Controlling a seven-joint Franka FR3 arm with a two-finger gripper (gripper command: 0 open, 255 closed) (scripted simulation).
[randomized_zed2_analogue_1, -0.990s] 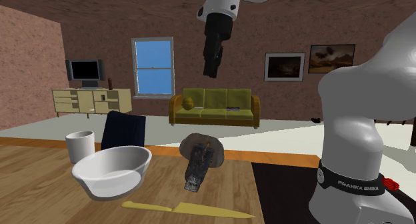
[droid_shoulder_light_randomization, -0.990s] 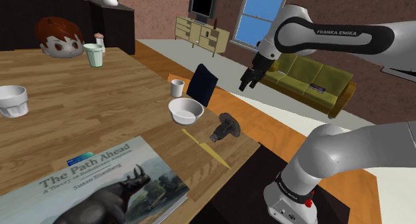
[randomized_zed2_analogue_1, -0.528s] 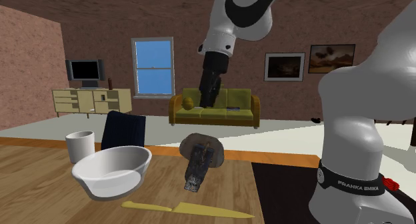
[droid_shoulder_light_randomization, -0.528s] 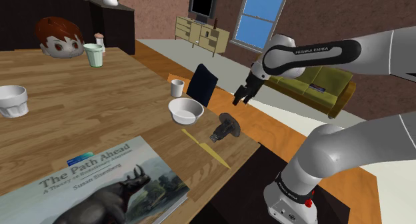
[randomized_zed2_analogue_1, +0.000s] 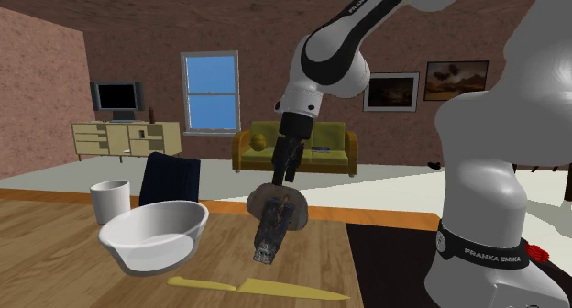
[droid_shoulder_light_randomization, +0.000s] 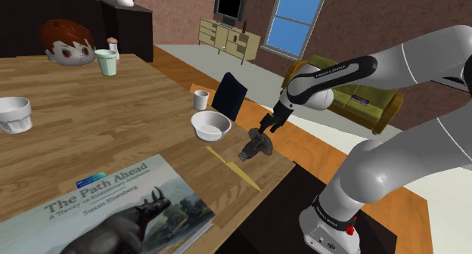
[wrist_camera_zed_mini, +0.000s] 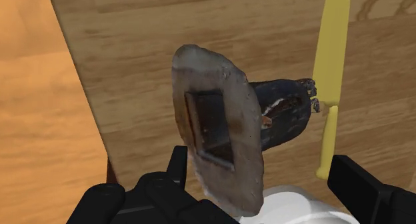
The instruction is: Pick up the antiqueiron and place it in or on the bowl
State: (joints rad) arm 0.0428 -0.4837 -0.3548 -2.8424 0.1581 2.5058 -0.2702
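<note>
One antique iron (droid_shoulder_light_randomization: pixel 256 144), open jaws right over it

Two black fingers (wrist_camera_zed_mini: pixel 361 184) stand well apart: the jaws are open and gripping nothing. They hang just above the iron, close to the edge of the wooden bench (droid_shoulder_light_randomization: pixel 113 116). In the wrist view the iron's flat plate sits between the fingers, crowding one and well clear of the other, and it is not clasped. In the shoulder view the iron lies at 4 o'clock from the white bowl (droid_shoulder_light_randomization: pixel 210 125), near it but apart. A yellow knife (droid_shoulder_light_randomization: pixel 233 168) lies at 7 o'clock from the iron.

The iron is tipped over. Its grey, worn plate stands on edge with its face turned to the wrist camera. The dark body runs out from the plate along the bench, and in the shoulder view that long axis points toward 7 o'clock. In the second exterior view the plate is the far end and the body points to 6 o'clock, with the bowl at 9 o'clock from the iron. A white cup (droid_shoulder_light_randomization: pixel 200 100) stands at 11 o'clock from the bowl in the shoulder view.
</note>
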